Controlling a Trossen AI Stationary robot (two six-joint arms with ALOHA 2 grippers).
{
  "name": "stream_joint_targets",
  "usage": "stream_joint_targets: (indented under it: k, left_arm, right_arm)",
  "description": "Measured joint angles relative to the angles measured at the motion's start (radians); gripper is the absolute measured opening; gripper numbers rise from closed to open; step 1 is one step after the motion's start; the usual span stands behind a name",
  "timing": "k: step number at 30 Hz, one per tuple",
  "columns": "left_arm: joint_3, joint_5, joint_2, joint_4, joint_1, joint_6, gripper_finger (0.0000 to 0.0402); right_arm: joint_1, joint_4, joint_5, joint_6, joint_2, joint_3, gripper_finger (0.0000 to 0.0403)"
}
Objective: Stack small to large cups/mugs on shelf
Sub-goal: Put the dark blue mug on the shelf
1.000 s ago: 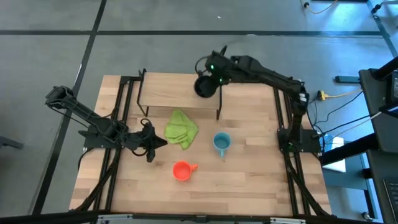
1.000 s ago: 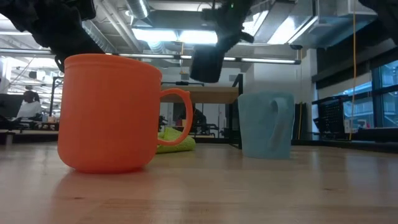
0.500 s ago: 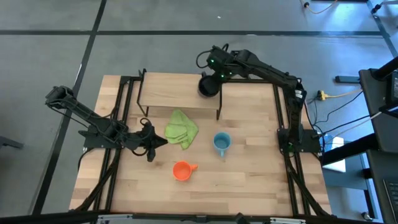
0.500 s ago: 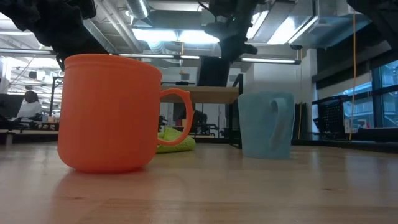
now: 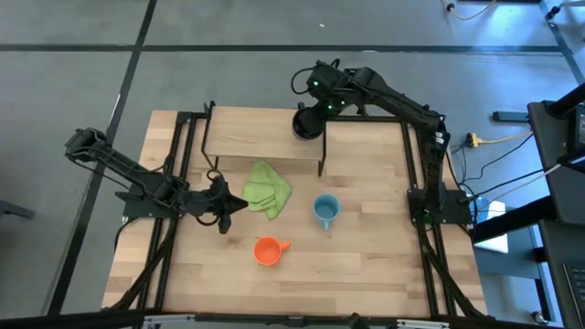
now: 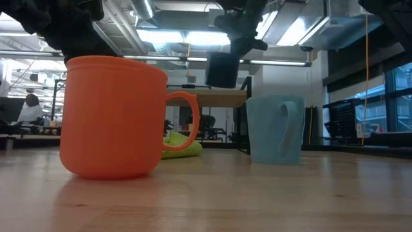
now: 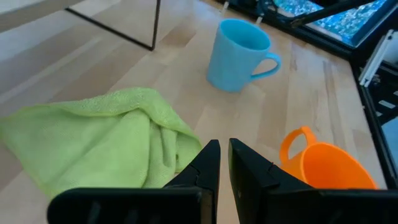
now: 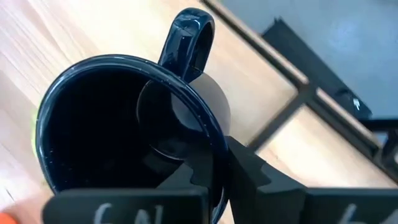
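The dark navy mug [image 5: 305,124] is held by my right gripper [image 5: 314,113] over the right end of the light-wood shelf [image 5: 256,135]. In the low view the mug [image 6: 222,69] stands upright just above the shelf board [image 6: 206,94]; whether it touches the board I cannot tell. The light blue mug [image 5: 325,209] and the orange mug [image 5: 266,249] stand upright on the tabletop. My left gripper [image 5: 226,206] is shut and empty, beside the green cloth [image 5: 266,190]. My right gripper holds the navy mug by its rim [image 8: 212,142], a little to one side of the handle [image 8: 186,34]. One finger is inside the mug and one outside its wall. The fingers come from above, pointing down. The mug hangs upright below them, mouth up.
The green cloth [image 7: 106,137] lies crumpled on the table in front of the shelf, between my left gripper and the blue mug [image 7: 239,53]. The orange mug [image 7: 323,168] stands nearer the table's front edge. Black frame rails run along both table sides.
My right gripper still holds the navy mug over the shelf's right end. The mug, tilted a second ago, now hangs upright.
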Motion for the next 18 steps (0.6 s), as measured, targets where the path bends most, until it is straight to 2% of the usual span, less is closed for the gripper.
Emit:
stream_joint_targets:
  k: [8,14,18]
  left_arm:
    - [0.0,0.0,0.0,0.01,0.0,0.01,0.0027]
    - [0.0,0.0,0.0,0.01,0.0,0.01,0.0027]
    - [0.0,0.0,0.0,0.01,0.0,0.01,0.0027]
  right_arm:
    - [-0.039,-0.028,-0.066,0.041,0.004,0.003,0.0054]
    - [-0.042,-0.006,-0.083,0.035,0.01,0.005,0.0044]
    - [-0.042,0.014,-0.133,0.055,0.01,0.005,0.0043]
